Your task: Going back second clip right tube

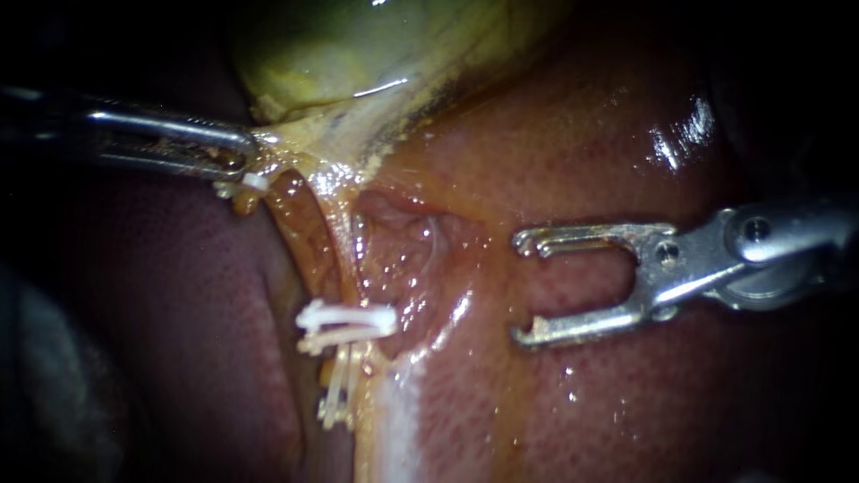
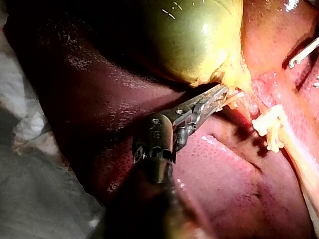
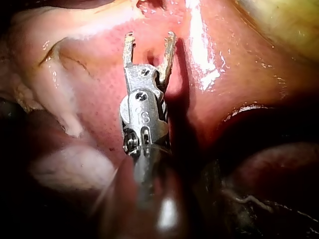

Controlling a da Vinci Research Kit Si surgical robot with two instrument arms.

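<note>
— Where are the clips [image 1: 347, 320]?
— Two white ones sit on a tube [image 1: 304, 233] left of centre, nearer than the gallbladder [image 1: 358, 45]. Which tube it is, I cannot tell.
— And the instruments?
— The right instrument [image 1: 521, 288] hovers over the liver [image 1: 582, 134], jaws wide apart and empty, well right of the clips. The left instrument [image 1: 243, 154] clamps the gallbladder's neck.

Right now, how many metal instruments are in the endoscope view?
2. The slender metal left instrument grips yellow tissue beside the green gallbladder; the right instrument hovers over the red liver, jaws open. None seems hidden.
</note>
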